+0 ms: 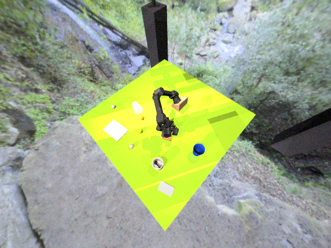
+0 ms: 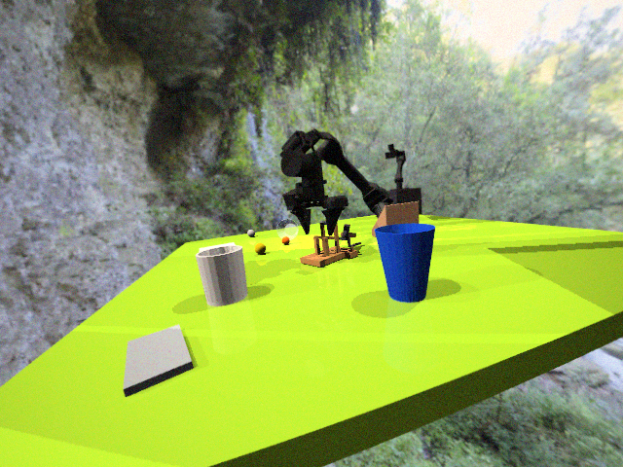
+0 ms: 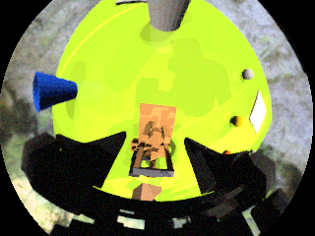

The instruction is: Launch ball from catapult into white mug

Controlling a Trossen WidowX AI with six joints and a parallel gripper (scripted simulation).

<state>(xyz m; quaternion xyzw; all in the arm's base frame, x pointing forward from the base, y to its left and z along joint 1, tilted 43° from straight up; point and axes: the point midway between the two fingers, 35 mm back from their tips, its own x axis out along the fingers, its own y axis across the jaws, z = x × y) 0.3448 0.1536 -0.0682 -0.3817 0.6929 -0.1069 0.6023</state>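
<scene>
The wooden catapult (image 1: 167, 138) (image 2: 321, 259) (image 3: 159, 118) stands near the middle of the yellow-green table (image 1: 227, 128) (image 2: 351, 351). My gripper (image 1: 168, 130) (image 2: 317, 229) (image 3: 156, 137) is open and empty. It hangs just above the catapult, one finger on each side. The white mug (image 1: 158, 163) (image 2: 221, 275) (image 3: 169, 2) stands upright beyond the catapult's far end, straight ahead in the wrist view. A yellow ball (image 1: 140, 130) (image 2: 260, 248) (image 3: 235, 121) and an orange ball (image 1: 142, 118) (image 2: 285, 239) lie on the table beside the catapult. I cannot tell whether a ball sits in the catapult.
A blue cup (image 1: 198, 149) (image 2: 405, 261) (image 3: 53, 90) stands to one side of the mug. A grey slab (image 1: 165, 188) (image 2: 156, 357), a white slab (image 1: 115, 129), a clear tipped cup (image 1: 137, 107), two whitish balls (image 1: 131, 146) (image 1: 113, 106) and a wooden wedge (image 1: 180, 103) (image 2: 399, 215) also lie about.
</scene>
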